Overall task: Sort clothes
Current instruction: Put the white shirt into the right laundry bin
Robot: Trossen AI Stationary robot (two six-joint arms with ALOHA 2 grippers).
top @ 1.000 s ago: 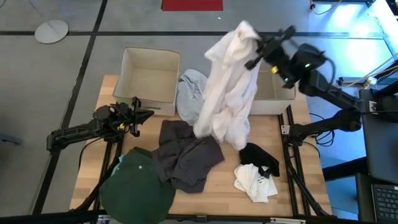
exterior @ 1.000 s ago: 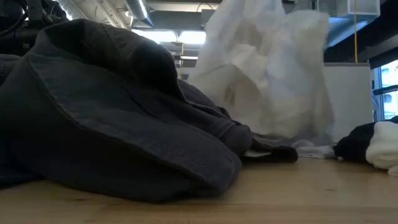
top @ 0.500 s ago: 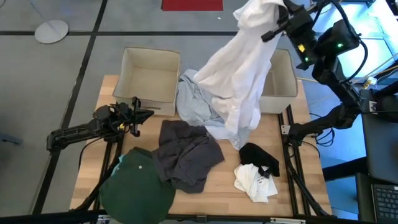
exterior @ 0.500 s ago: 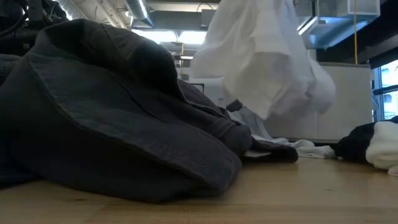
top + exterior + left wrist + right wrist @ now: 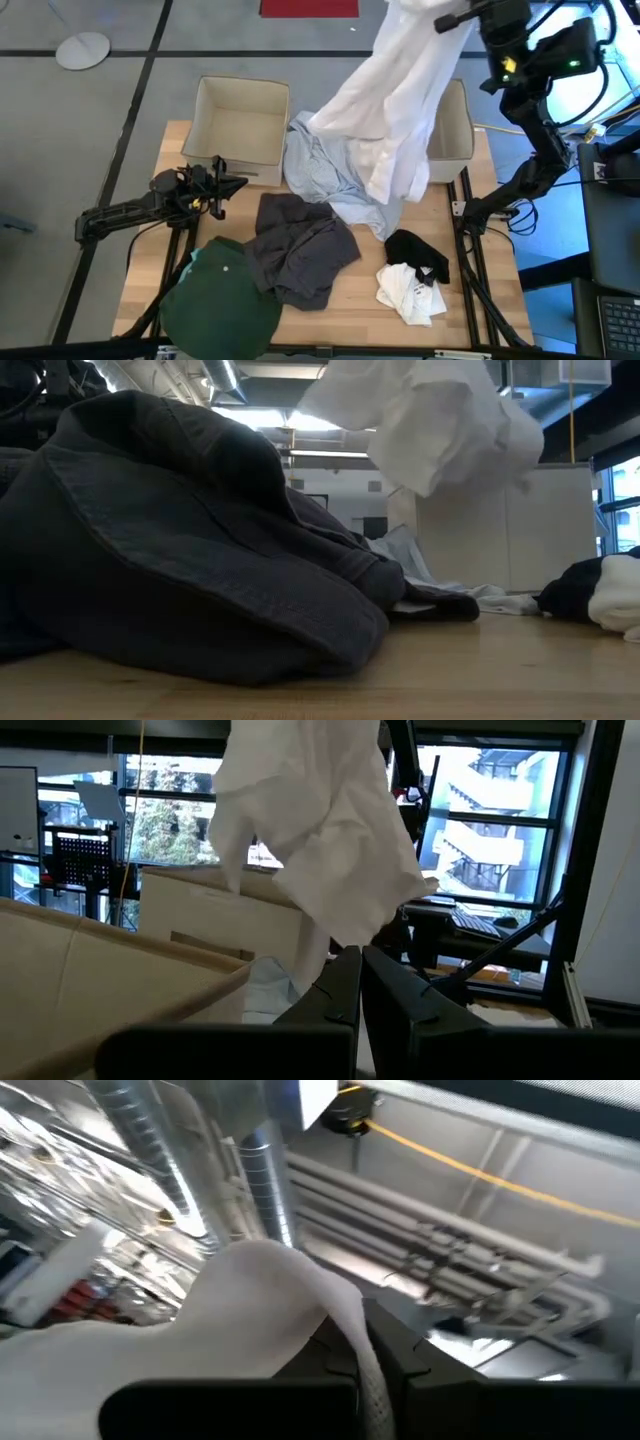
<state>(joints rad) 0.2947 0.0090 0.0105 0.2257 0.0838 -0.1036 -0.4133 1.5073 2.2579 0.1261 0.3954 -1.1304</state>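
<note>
Since a second ago the right end effector (image 5: 452, 17) has climbed toward the far edge of the worktop (image 5: 340, 320), and the white garment (image 5: 400, 110) it carries has come up off the pile; in the low view its hem now swings clear of the surface. That end effector is pinched on a fold of the white cloth, as its wrist view shows fabric pressed between the dark fingers.

The relation that matters: the white garment hangs straight down from the right end effector, long axis near vertical, and its lower end drapes beside the near-left corner of the right beige box (image 5: 450, 125), over the pale grey-blue garment (image 5: 320, 170). The box opening lies just below and slightly to the right of the end effector, so a drop there, if that is the chosen box, likely needs only a short shift that way. The trailing length may catch on the box wall.

The left end effector (image 5: 230, 186) waits with fingers pressed together, holding nothing, near the left beige box (image 5: 240, 125).

The white fabric looks thin, limp and creased. The dark grey garment (image 5: 300, 250) looks heavier and denim-like, and the dark green one (image 5: 220, 305) lies rounded at the near edge. A black piece (image 5: 415, 250) and a small white piece (image 5: 410, 290) lie crumpled near the right arm's side.
</note>
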